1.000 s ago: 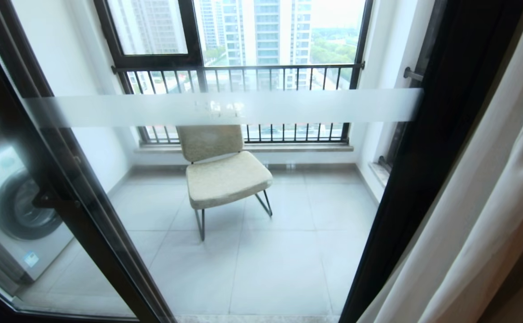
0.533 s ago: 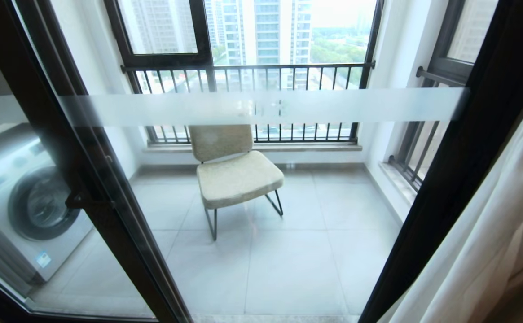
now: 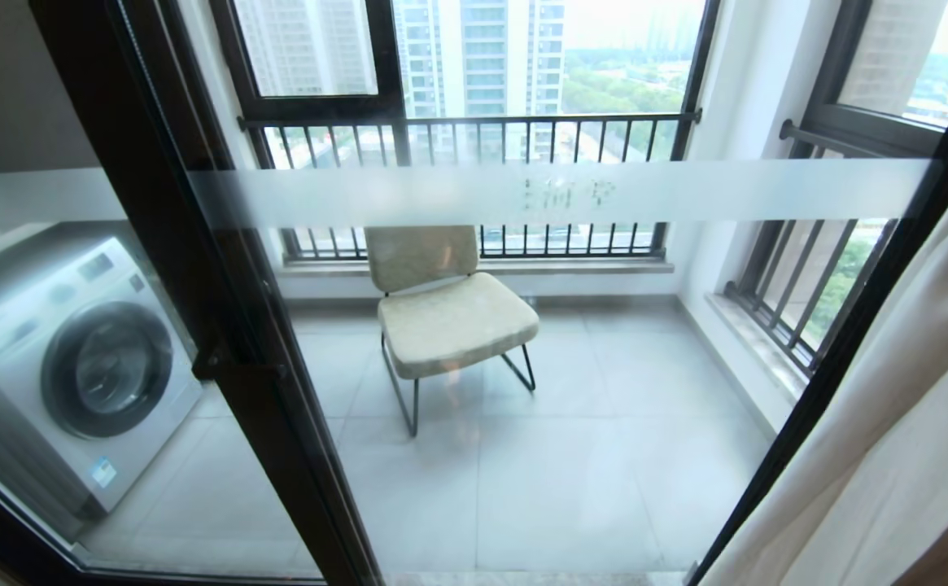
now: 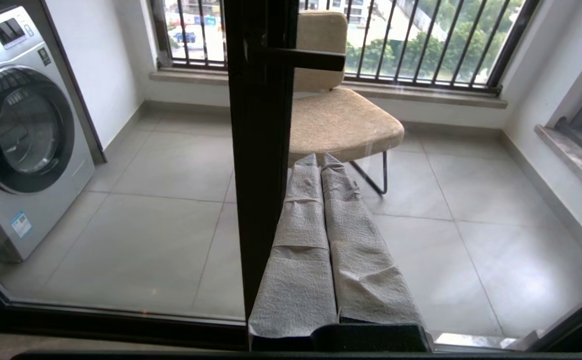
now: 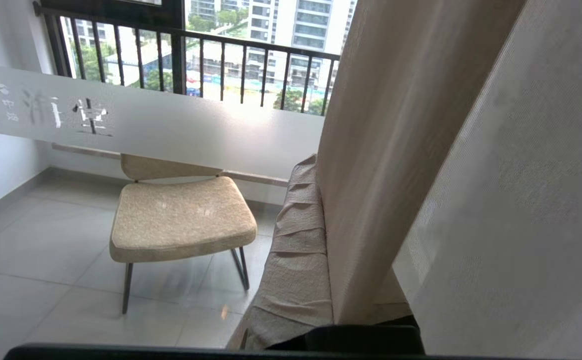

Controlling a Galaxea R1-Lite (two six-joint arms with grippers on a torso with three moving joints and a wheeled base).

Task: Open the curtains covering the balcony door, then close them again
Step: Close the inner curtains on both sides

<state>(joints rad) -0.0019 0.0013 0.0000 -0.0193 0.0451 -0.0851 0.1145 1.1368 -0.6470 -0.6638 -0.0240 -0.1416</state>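
The left tool [image 4: 320, 167] rises from the bottom centre of the frame, its two cloth-wrapped fingers [image 4: 300, 250] pressed together side by side with nothing between them, tips toward the glass of the balcony door [image 4: 258, 150]. The door's thick black upright runs down the middle of the frame, a black handle [image 4: 303, 59] jutting right near the top. Behind the glass, a beige chair [image 4: 343, 120] stands on pale floor tiles [image 4: 171, 230] at centre. A silver washing machine [image 4: 21, 130] fills the left edge. A barred window [image 4: 410, 45] spans the top.
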